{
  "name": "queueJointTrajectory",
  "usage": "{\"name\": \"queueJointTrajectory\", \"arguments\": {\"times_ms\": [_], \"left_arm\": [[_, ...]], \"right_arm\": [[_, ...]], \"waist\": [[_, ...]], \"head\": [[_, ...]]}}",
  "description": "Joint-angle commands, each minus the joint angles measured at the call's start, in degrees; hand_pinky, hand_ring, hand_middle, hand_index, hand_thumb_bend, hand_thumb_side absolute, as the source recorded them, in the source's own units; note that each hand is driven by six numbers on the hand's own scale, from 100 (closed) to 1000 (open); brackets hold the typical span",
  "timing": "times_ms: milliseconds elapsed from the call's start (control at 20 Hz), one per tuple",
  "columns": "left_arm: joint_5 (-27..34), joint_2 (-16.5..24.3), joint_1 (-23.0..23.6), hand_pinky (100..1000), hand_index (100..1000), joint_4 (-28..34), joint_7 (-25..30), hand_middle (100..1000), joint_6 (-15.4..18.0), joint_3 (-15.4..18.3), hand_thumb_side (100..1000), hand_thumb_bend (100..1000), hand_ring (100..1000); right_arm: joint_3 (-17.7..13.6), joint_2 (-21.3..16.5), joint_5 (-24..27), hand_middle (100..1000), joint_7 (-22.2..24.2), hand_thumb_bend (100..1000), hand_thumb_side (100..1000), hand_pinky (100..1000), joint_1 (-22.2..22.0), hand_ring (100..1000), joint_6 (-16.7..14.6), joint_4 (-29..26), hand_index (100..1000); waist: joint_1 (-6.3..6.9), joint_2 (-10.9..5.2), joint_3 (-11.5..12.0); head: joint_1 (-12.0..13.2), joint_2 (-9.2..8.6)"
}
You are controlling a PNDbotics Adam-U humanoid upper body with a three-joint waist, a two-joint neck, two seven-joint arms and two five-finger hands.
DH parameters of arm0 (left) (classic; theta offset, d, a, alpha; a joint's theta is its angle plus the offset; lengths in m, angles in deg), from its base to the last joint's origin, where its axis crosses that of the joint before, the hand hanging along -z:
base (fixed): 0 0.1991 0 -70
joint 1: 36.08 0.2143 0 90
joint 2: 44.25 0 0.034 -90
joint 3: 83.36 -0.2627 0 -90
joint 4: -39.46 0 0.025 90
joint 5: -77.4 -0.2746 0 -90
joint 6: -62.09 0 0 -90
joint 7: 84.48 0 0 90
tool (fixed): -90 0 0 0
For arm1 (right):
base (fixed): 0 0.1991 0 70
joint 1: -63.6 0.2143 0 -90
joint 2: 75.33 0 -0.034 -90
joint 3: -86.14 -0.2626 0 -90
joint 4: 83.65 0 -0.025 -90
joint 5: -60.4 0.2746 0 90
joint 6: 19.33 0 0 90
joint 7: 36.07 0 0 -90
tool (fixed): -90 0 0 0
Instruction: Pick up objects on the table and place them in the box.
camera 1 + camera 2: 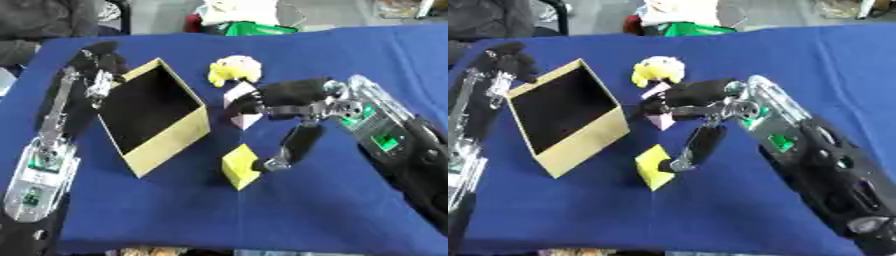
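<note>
The robot's right hand (pixel 284 97) spreads above a pale pink block (pixel 241 105), just right of the open tan cardboard box (pixel 171 137); its thumb touches the yellow foam cube (pixel 240 167) — lifting may knock that away — left hand (pixel 98 65) hovers over the box's far-left rim

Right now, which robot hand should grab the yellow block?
The right hand, probably. Its thumb already hangs beside the yellow block, while its fingers spread above a pink block. The left hand sits left of the box, at its far-left rim.
</note>
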Motion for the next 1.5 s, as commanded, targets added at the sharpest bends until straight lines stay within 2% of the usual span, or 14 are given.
{"name": "queueJointTrajectory", "arguments": {"times_ms": [50, 700, 950, 1150, 1450, 1500], "left_arm": [[0.2, 0.6, -0.9, 627, 824, 0.8, 0.1, 623, 0.1, 0.0, 697, 114, 643], [0.2, 0.6, -0.8, 627, 825, 0.8, 0.3, 622, 0.1, 0.0, 699, 112, 643], [0.2, 0.6, -0.8, 628, 825, 0.8, 0.3, 622, 0.1, 0.0, 699, 112, 643], [0.1, 0.6, -0.9, 628, 825, 0.8, 0.3, 622, 0.1, 0.0, 699, 111, 643], [0.1, 0.6, -0.9, 628, 825, 0.8, 0.4, 622, 0.1, 0.0, 699, 112, 643], [0.1, 0.6, -0.9, 628, 825, 0.8, 0.4, 622, 0.1, 0.0, 698, 111, 643]], "right_arm": [[-0.1, 0.7, -2.1, 894, 1.7, 345, 426, 853, 0.6, 942, -4.5, 1.8, 992], [1.0, 1.7, -4.7, 878, 1.7, 342, 423, 855, -0.3, 937, -7.7, 3.0, 978], [1.5, 2.0, -5.4, 866, 2.5, 340, 419, 855, -0.5, 935, -8.5, 2.9, 948], [1.7, 2.3, -5.9, 852, 2.8, 302, 400, 854, -1.0, 932, -8.9, 3.3, 916], [1.3, 2.4, -6.8, 820, 1.5, 203, 342, 848, -1.1, 917, -8.7, 4.0, 783], [1.1, 2.4, -6.8, 798, 0.9, 166, 317, 840, -1.1, 904, -8.5, 3.9, 705]], "waist": [[-0.06, -0.8, 0.0], [-0.22, -0.77, -0.4], [-0.3, -0.74, -0.4], [-0.32, -0.77, -0.4], [-0.38, -0.82, -0.4], [-0.39, -0.83, -0.4]], "head": [[-0.2, -0.24], [-0.1, -0.23], [-0.1, -0.26], [-0.1, -0.31], [0.0, -0.41], [0.0, -0.42]]}}
